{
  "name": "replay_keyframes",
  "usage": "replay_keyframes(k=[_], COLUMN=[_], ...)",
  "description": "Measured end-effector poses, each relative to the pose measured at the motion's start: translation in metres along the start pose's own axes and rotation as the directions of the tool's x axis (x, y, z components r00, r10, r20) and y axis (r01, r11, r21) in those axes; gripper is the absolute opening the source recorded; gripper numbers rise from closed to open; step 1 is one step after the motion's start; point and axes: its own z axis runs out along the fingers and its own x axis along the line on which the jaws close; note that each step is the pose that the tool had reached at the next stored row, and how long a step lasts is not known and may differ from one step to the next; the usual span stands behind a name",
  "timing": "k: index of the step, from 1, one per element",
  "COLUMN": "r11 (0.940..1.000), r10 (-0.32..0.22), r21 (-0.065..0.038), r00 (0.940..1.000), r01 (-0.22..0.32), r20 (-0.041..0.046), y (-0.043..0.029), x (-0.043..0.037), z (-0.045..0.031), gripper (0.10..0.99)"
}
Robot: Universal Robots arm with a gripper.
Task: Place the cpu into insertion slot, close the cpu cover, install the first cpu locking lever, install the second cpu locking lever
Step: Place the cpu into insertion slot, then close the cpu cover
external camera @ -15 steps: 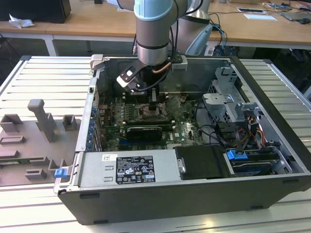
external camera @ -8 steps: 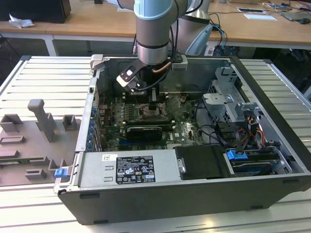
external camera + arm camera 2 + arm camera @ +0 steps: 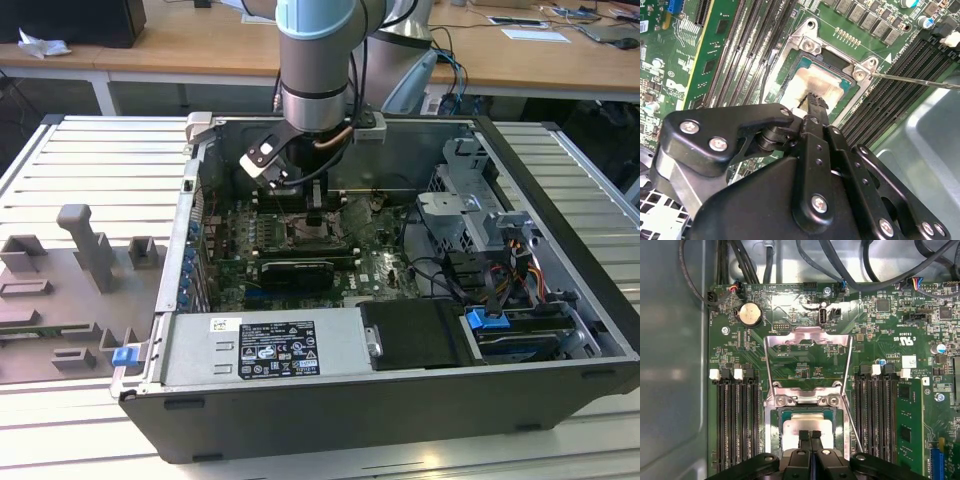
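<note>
printed label [image 3: 276,349] on the power supply housing [image 3: 200,362]; white silkscreen lettering [image 3: 904,336], upside down, on the motherboard [image 3: 875,325]. wording not reliably readable.

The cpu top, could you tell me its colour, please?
The cpu is silver-beige; second wrist view.

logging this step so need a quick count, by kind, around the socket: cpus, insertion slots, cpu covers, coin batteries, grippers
cpu: 1
insertion slot: 1
cpu cover: 1
coin battery: 1
gripper: 1
total: 5
</note>
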Motion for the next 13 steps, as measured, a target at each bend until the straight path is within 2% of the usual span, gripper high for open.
replay_keyframes(k=[13], r11=[1.0], r10=[0.0], r21=[0.0], r00=[1.0], r01=[0.0], r20=[-0.0005], y=[0.0005], x=[0.0002], z=[-0.0076], gripper=[0.106])
